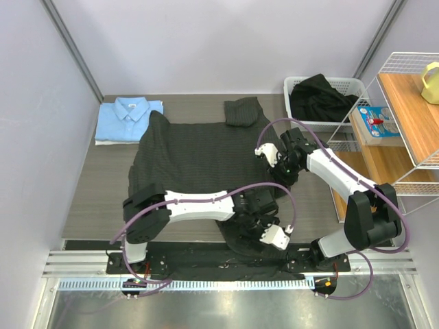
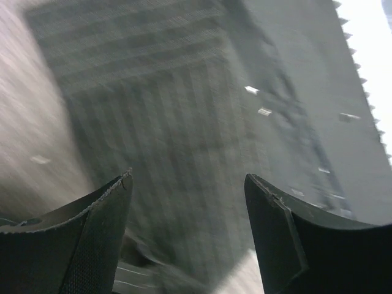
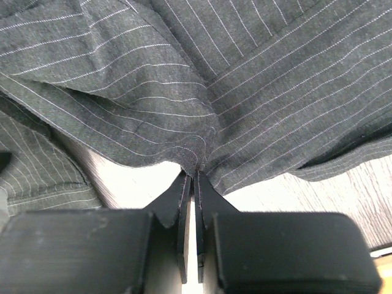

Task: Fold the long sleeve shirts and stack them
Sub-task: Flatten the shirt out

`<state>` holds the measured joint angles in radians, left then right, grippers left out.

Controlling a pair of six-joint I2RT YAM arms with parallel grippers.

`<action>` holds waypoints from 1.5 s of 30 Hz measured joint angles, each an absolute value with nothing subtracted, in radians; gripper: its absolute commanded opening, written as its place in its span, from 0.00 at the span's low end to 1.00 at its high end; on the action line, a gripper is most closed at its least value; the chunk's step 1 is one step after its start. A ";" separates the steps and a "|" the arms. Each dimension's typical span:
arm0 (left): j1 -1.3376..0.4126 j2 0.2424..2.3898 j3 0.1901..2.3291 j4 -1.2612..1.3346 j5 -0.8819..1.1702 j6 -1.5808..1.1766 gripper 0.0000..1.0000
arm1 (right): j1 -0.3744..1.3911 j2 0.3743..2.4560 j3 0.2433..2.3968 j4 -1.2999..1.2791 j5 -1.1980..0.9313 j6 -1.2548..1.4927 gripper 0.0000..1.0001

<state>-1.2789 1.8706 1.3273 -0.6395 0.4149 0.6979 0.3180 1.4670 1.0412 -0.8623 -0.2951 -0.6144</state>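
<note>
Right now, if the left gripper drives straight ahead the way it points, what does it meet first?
Most likely the dark pinstriped shirt: its cloth fills the view ahead of the left gripper, whose jaws stand open. The wrist picture is blurred, so how near the cloth lies is unclear.

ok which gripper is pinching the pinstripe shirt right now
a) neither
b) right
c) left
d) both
B: the right gripper is shut on a fold of the pinstripe shirt, while the left gripper stands open over the cloth with nothing between its fingers.
</note>
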 measured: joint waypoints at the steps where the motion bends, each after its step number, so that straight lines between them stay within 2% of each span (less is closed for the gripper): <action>1: -1.279 1.895 1.359 -0.645 0.408 0.720 0.74 | 0.318 1.467 1.040 -0.862 -0.299 -0.613 0.10; 7: -1.274 1.965 1.433 -0.629 0.378 0.789 0.77 | 0.318 1.494 1.039 -0.861 -0.326 -0.599 0.11; 10: -1.274 2.010 1.452 -0.631 0.375 0.810 0.76 | 0.318 1.501 1.039 -0.861 -0.333 -0.596 0.11; 13: -1.274 2.055 1.476 -0.640 0.374 0.831 0.58 | 0.318 1.501 1.039 -0.861 -0.336 -0.595 0.11; 14: -1.274 2.055 1.483 -0.641 0.374 0.836 0.40 | 0.318 1.501 1.039 -0.861 -0.336 -0.596 0.11; 16: -1.274 2.057 1.483 -0.650 0.373 0.834 0.27 | 0.318 1.501 1.038 -0.860 -0.336 -0.596 0.13; 17: -1.274 2.056 1.482 -0.657 0.375 0.828 0.16 | 0.318 1.501 1.036 -0.860 -0.337 -0.596 0.13; 20: -1.279 2.023 1.451 -0.650 0.382 0.780 0.00 | 0.318 1.496 1.019 -0.857 -0.336 -0.596 0.18; 21: -1.280 1.997 1.438 -0.655 0.382 0.757 0.00 | 0.318 1.494 1.010 -0.857 -0.335 -0.598 0.21; 22: -1.282 1.968 1.434 -0.664 0.382 0.733 0.00 | 0.318 1.490 0.999 -0.858 -0.335 -0.599 0.30; 24: -1.288 1.894 1.435 -0.664 0.385 0.673 0.00 | 0.318 1.481 0.991 -0.862 -0.333 -0.602 0.40; 25: -1.291 1.844 1.439 -0.665 0.389 0.641 0.00 | 0.318 1.475 0.989 -0.863 -0.331 -0.599 0.53; 27: -1.295 1.750 1.460 -0.665 0.393 0.580 0.00 | 0.318 1.450 0.988 -0.867 -0.324 -0.598 0.64; 29: -1.296 1.643 1.502 -0.660 0.395 0.515 0.00 | 0.317 1.416 0.988 -0.870 -0.316 -0.596 0.81; 30: -1.296 1.591 1.525 -0.649 0.393 0.478 0.00 | 0.316 1.397 0.989 -0.871 -0.310 -0.592 0.86; 34: -1.293 1.404 1.551 -0.553 0.345 0.334 0.00 | 0.301 1.316 1.006 -0.886 -0.284 -0.585 0.89; 37: -1.289 1.286 1.523 -0.442 0.205 0.202 0.00 | 0.266 1.250 1.052 -0.905 -0.268 -0.575 0.91; 42: -1.263 1.248 1.458 -0.327 0.022 0.058 0.00 | 0.199 1.140 1.172 -0.946 -0.263 -0.567 0.90; 45: -1.203 1.280 1.388 -0.295 -0.021 -0.027 0.00 | 0.177 1.087 1.237 -0.978 -0.271 -0.564 0.86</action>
